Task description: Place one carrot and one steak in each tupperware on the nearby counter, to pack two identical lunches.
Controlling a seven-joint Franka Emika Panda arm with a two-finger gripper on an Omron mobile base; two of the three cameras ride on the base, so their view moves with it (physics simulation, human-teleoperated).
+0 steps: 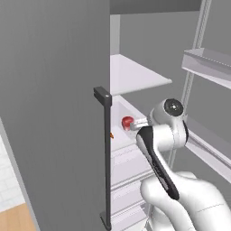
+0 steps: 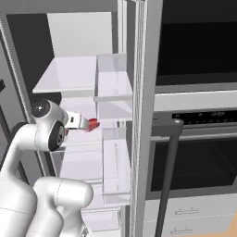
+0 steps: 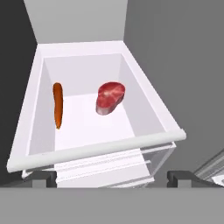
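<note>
Gripper (image 3: 112, 177), nearest the hand cam: jaws spread wide, holding nothing, poised above front rim of white fridge bin (image 3: 96, 151). Prob. staged for a forward reach into bin. Carrot (image 3: 57, 105) lies flat by bin's left wall, long axis front-to-back along that wall, taper end toward gripper. Steak (image 3: 110, 98) lies mid-bin, apart from carrot, long axis diagonal.

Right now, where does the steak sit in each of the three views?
Left base view: the steak is mid-frame, just left of the arm's wrist, inside the open fridge.
Right base view: it shows left of centre, just past the wrist, against the white shelves.
Hand view: it lies centre, in the white fridge bin, right of the carrot.
Shared landmark: the white fridge bin.
</note>
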